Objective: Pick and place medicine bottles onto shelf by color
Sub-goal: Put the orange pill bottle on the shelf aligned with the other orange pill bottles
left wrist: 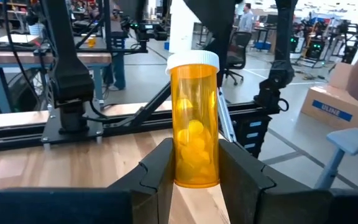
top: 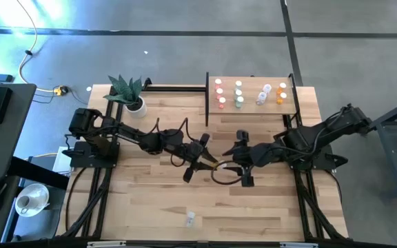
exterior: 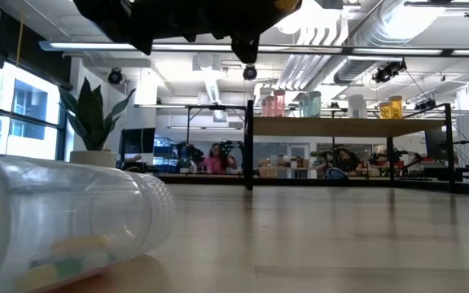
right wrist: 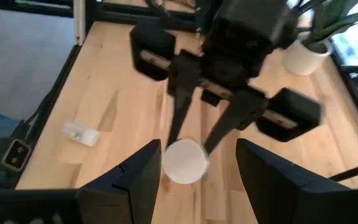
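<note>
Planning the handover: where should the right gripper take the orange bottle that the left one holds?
By the cap end: the left gripper clamps the bottle low on its body, leaving that end free. The cap faces the open right gripper, so probably come straight on, one finger each side.

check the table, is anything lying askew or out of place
Yes. One clear bottle lies on its side near the table's front edge, far from the shelf where the others stand upright in color groups. Otherwise, the left gripper holds an orange bottle upright at mid-table, facing the open right gripper.
</note>
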`<move>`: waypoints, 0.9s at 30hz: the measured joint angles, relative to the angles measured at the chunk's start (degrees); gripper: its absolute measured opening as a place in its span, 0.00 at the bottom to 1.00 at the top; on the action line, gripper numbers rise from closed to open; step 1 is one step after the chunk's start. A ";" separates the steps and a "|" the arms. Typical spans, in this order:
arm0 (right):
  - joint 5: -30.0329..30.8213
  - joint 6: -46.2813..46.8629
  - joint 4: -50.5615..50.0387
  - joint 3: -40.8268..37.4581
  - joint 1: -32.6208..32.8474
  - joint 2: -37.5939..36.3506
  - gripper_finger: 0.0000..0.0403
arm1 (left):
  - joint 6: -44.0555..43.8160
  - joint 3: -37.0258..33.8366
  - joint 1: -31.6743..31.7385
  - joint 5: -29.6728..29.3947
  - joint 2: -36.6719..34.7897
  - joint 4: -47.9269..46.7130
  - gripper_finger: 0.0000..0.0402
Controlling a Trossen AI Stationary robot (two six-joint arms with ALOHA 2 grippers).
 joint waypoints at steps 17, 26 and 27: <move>-3.21 1.70 0.64 0.02 -0.02 1.56 0.50 | -1.57 0.00 -0.28 -0.20 -0.02 3.85 0.24; -2.85 1.70 2.29 0.02 -0.02 1.79 0.46 | -2.01 0.02 -0.26 -0.33 -0.11 4.37 0.24; -2.74 1.70 2.51 0.02 -0.02 1.79 0.44 | -2.01 0.02 -0.26 -0.40 -0.11 4.42 0.24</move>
